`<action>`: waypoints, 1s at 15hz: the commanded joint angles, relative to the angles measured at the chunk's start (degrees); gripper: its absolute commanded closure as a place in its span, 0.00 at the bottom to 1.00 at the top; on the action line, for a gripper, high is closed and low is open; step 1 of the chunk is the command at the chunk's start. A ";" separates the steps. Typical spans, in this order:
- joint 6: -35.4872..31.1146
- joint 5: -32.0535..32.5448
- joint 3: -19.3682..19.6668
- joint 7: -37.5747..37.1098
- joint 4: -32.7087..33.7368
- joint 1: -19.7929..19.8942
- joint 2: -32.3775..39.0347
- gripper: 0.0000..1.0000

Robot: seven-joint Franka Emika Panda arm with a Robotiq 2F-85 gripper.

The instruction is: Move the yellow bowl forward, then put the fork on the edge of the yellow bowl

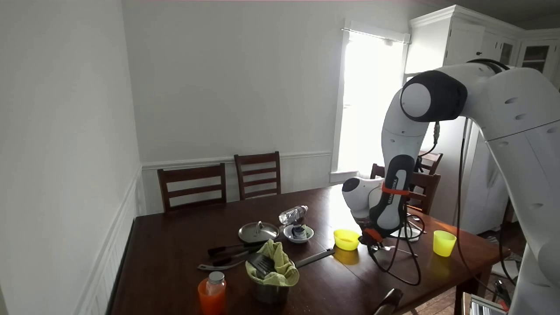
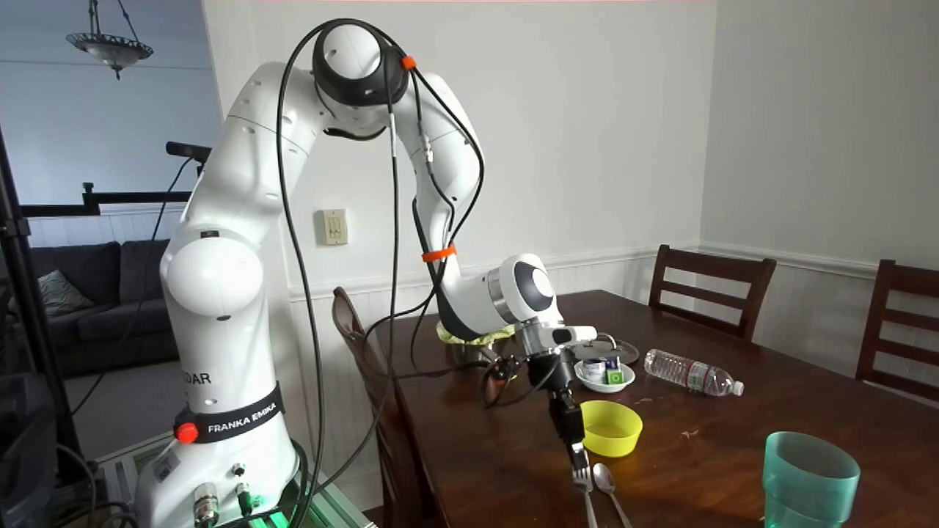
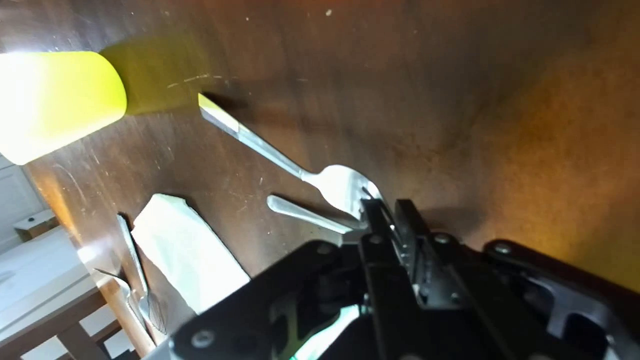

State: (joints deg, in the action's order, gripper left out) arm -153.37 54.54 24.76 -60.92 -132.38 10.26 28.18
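Observation:
The low yellow bowl (image 1: 346, 245) stands upright on the dark table; it also shows in an exterior view (image 2: 612, 440), close beside my gripper (image 2: 578, 451). In the wrist view my gripper's fingers (image 3: 387, 205) are close together, with the tines of the silver fork (image 3: 345, 187) between them. The fork's handle points away toward the upper left. In an exterior view the fork (image 2: 583, 482) shows just below the fingertips. The exact contact on the tines is partly hidden by a finger, and I cannot tell how far the fork is off the table. The bowl is outside the wrist view.
A spoon (image 2: 605, 480) lies beside the fork. A taller yellow cup (image 1: 444, 243) stands past the fork's handle. A teal cup (image 2: 810, 484), a white bowl (image 2: 607, 386) with small packets, a plastic bottle (image 2: 693, 372) and a pot (image 1: 271, 294) stand or lie around.

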 commanded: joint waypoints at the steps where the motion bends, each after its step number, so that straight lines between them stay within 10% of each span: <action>1: 0.33 -3.11 -1.65 1.17 0.11 0.48 -2.06 0.97; 15: 0.24 -6.59 -2.52 1.48 1.27 0.32 -1.82 0.97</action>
State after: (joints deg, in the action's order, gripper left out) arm -153.40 51.11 23.02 -60.72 -131.57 10.27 26.96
